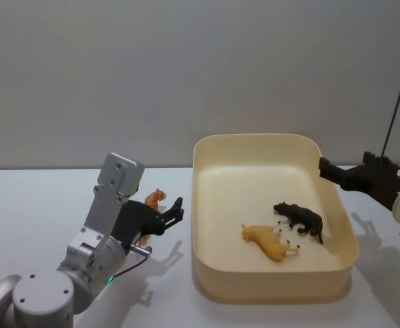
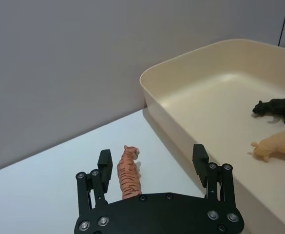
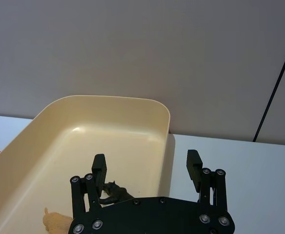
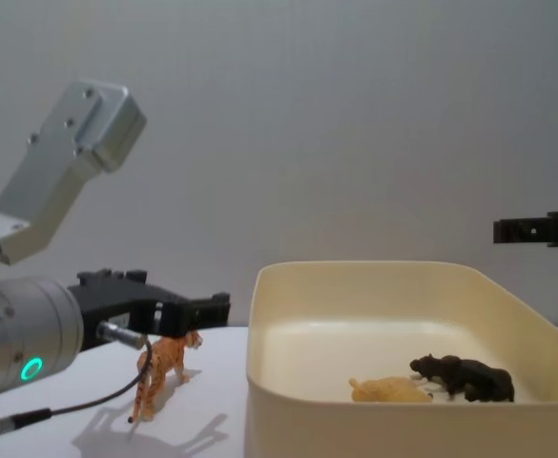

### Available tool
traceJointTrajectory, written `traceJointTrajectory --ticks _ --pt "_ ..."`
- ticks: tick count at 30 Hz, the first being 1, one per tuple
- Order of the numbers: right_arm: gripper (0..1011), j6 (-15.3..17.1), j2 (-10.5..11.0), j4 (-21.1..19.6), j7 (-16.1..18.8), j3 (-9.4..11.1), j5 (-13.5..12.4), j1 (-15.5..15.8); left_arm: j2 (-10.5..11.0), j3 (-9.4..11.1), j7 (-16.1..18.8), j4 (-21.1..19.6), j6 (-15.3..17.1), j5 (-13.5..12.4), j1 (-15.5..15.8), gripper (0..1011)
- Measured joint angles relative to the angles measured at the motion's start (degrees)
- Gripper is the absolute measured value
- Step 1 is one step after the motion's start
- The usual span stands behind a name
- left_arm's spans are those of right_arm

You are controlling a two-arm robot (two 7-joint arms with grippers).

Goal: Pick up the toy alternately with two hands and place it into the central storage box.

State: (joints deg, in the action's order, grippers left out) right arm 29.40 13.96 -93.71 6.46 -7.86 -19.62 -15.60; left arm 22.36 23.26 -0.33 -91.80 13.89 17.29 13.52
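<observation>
Cream storage box (image 1: 210, 205) sitting centre of white table (image 1: 29, 205), black panther (image 1: 299, 219) and tan lion (image 1: 269, 242) lying inside. I'm holding left gripper (image 2: 152, 163) over orange tiger (image 2: 128, 171), jaws wide, tiger standing between them beside box's left wall. I'm keeping right gripper (image 3: 146, 168) above box's right rim, jaws wide, empty.

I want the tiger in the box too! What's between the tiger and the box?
Just bare white table lies between the tiger and the box, seen in the left wrist view.
</observation>
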Motion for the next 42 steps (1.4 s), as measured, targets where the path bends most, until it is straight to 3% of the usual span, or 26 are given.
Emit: traceJointTrajectory --ticks 11,25,31,42 --pt "1001 0.0 0.0 0.0 0.0 0.0 0.0 0.0 -1.9 -0.6 0.6 5.5 3.3 1.2 2.3 1001" --pt "1001 0.0 0.0 0.0 0.0 0.0 0.0 0.0 -4.1 -1.6 0.4 12.1 4.2 4.7 5.2 1002" --pt "1001 0.0 0.0 0.0 0.0 0.0 0.0 0.0 -4.7 -2.0 0.2 13.8 4.3 5.7 6.0 881" --pt "1001 0.0 0.0 0.0 0.0 0.0 0.0 0.0 -5.3 -2.3 0.0 15.6 4.4 6.8 6.8 532"
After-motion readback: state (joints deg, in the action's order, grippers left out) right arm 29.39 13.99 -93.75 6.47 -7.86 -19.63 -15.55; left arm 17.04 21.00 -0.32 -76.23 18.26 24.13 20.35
